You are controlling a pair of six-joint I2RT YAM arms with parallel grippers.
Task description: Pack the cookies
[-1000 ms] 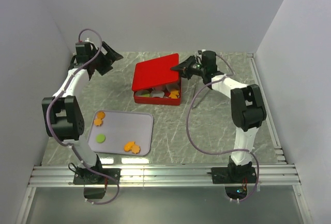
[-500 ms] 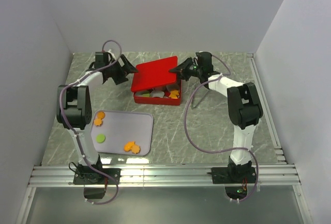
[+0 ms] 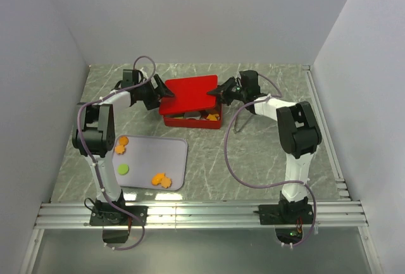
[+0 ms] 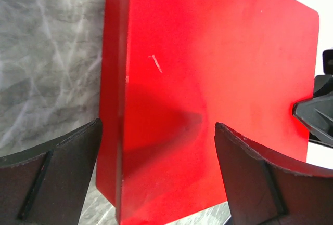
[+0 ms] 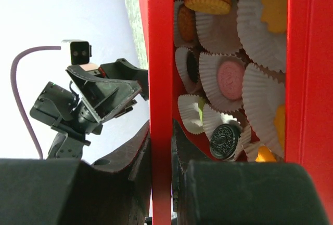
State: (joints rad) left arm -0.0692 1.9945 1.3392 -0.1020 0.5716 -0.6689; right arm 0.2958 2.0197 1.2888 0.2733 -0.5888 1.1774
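A red box (image 3: 190, 121) stands at the table's middle, its red lid (image 3: 190, 90) lying low over it. My right gripper (image 3: 221, 89) is shut on the lid's right edge; the thin red edge (image 5: 160, 79) is pinched between its fingers (image 5: 139, 173). Inside the box, cookies sit in white paper cups: an orange one (image 5: 207, 0), a pink one (image 5: 230, 77), a black one (image 5: 225, 141). My left gripper (image 3: 160, 89) is open at the lid's left edge, its fingers (image 4: 52, 173) straddling the lid (image 4: 208, 79) without touching it. More cookies lie on the tray: orange ones (image 3: 122, 141) and a green disc (image 3: 123, 169).
The grey tray (image 3: 171, 154) lies in front of the left arm, with two orange cookies (image 3: 161, 180) near its front edge. White walls close the table at left, back and right. A purple cable (image 3: 231, 154) loops over the table by the right arm.
My left arm has swung in from the far left corner to the lid's left edge. The lid, held by my right gripper, has come down from a tilt to lie lower over the box.
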